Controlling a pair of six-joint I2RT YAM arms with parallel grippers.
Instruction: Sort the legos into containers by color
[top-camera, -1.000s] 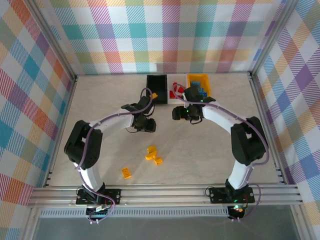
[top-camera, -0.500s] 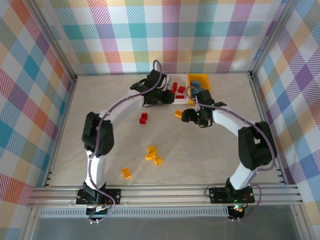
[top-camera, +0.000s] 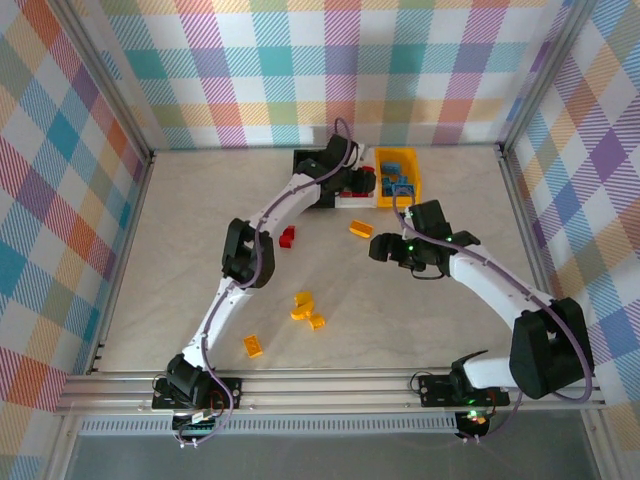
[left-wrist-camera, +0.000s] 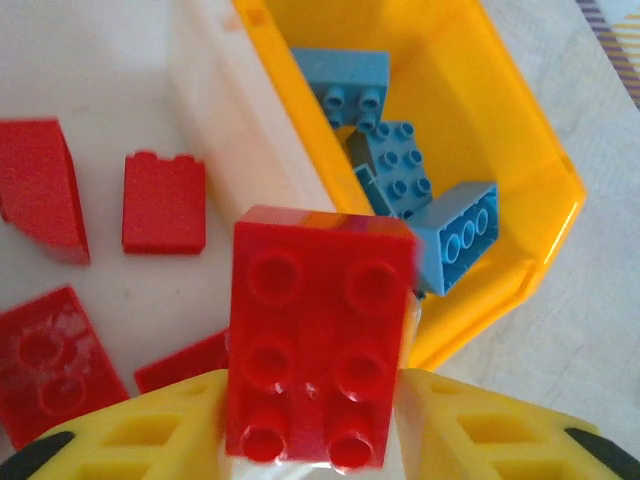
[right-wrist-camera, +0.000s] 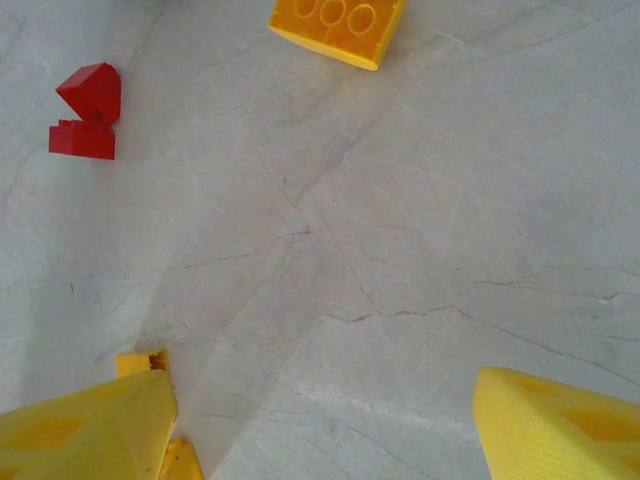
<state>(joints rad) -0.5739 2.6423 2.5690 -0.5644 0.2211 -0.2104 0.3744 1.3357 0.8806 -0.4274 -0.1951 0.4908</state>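
Red legos (left-wrist-camera: 165, 200) lie in the white bin (left-wrist-camera: 215, 110) at the table's 12 o'clock; blue legos (left-wrist-camera: 400, 170) sit in the yellow bin (left-wrist-camera: 540, 230) at its 3 o'clock. The left gripper (left-wrist-camera: 312, 395) has another red lego (left-wrist-camera: 318, 300) between its fingers above the white bin; clamped or let go, I cannot tell. The right gripper (right-wrist-camera: 320, 430) hangs wide open over bare table (right-wrist-camera: 400, 250), a yellow lego (right-wrist-camera: 335, 28) at its 12 o'clock.

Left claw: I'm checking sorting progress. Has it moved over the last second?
Yes. The left claw has moved away from the near edge, up to the white bin, and holds a red brick above it.
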